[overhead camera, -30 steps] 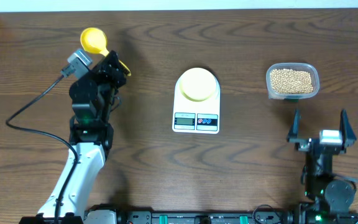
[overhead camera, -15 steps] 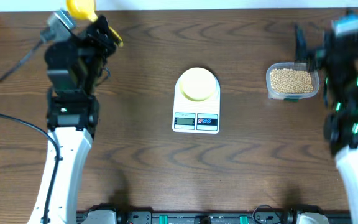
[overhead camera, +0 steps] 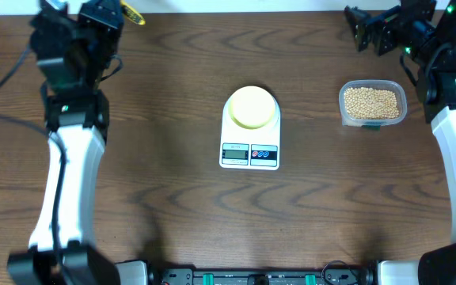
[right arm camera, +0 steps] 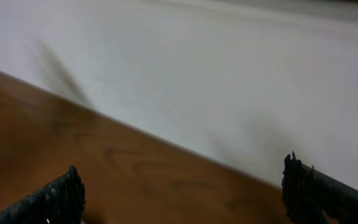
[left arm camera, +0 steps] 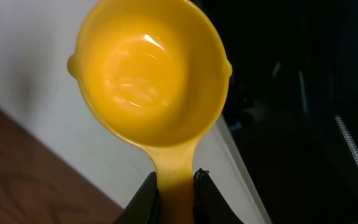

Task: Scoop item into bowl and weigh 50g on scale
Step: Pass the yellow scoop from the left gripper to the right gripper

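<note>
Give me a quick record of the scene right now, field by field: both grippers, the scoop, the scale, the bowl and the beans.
left gripper: shut on the scoop's handle, raised at the far left
scoop: yellow, empty
right gripper: open, holding nothing, at the far right
scale: centre, display too small to read
bowl: on the scale's platform, no beans visible in it
beans: in the clear tub
clear tub: right of the scale, apart from it
</note>
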Robot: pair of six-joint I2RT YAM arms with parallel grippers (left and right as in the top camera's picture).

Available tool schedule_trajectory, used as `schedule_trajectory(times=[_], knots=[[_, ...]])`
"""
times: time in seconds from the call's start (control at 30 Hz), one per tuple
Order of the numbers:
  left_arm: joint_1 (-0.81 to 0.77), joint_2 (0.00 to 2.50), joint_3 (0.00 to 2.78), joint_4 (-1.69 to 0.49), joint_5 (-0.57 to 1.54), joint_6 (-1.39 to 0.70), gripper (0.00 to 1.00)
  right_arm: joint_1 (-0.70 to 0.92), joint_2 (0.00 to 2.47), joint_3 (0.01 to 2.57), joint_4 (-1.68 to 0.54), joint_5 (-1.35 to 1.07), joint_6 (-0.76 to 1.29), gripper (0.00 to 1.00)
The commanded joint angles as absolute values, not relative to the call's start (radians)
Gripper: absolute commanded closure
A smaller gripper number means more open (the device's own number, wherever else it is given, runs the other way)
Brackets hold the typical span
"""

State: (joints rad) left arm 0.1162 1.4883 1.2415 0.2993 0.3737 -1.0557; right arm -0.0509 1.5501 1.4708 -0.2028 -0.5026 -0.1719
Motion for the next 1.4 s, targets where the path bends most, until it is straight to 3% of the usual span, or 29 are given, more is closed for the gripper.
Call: schedule_trajectory(times=[0.0, 0.13, 0.2, 0.23, 0.47, 1.03, 1.37], knots=[[0.117, 1.591, 1.250, 0.365, 0.541, -1.290, 0.93, -0.047, 1.552, 1.491, -0.226, -0.656, -0.042, 0.01], [0.101, 1.664, 1.250, 0.395, 0.603, -1.455, 0.93, -0.031, 1.569, 1.489, -0.224, -0.728, 0.120, 0.04], [0.082, 1.687, 1.250, 0.395, 0.603, -1.477, 0.93, -0.018, 1.588, 1.489, -0.220, -0.700, 0.176, 0.22], [0.071, 1.695, 1.250, 0.395, 0.603, -1.477, 0.93, -0.010, 1.599, 1.489, -0.217, -0.680, 0.223, 0.26], [-0.021, 1.708, 1.250, 0.398, 0.590, -1.475, 0.93, 0.099, 1.699, 1.489, -0.170, -0.606, 0.435, 0.42], [-0.191, 1.709, 1.250, 0.297, 0.484, -1.397, 0.93, 0.382, 1.779, 1.489, -0.041, -0.464, 0.516, 0.48], [-0.239, 1.709, 1.250, 0.297, 0.363, -1.502, 0.93, 0.460, 1.779, 1.489, -0.033, -0.391, 0.607, 0.51]])
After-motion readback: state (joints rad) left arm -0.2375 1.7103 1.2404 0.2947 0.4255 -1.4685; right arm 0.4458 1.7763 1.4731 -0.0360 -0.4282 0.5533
